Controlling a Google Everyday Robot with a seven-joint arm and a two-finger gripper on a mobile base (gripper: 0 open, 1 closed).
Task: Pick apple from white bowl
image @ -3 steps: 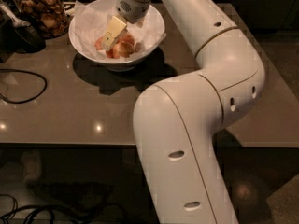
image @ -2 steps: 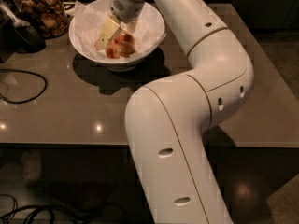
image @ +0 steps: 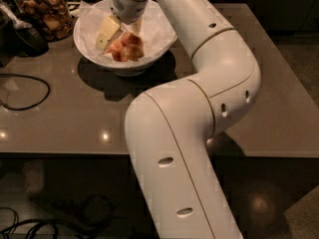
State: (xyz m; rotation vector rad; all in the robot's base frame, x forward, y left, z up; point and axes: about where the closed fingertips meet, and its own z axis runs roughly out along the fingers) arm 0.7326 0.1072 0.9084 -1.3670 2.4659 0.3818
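Note:
The white bowl (image: 160,43), lined with crinkled white paper, stands at the back left of the grey table. A few reddish-yellow apples (image: 130,52) lie together in its middle. My gripper (image: 122,33) reaches down into the bowl from above. Its cream fingers (image: 108,32) are spread, one left of the apples and one at their upper right. The fingertips are at the level of the apples and right against them. The gripper is open and holds nothing.
A glass jar of brown snacks (image: 45,11) stands just left of the bowl, with a black object (image: 27,38) in front of it. A black cable (image: 30,91) loops on the table (image: 279,93) at the left. My white arm (image: 199,108) crosses the middle of the view.
The gripper has shifted a little to the left inside the bowl. The arm's elbow has swung with it. The apples have not been lifted.

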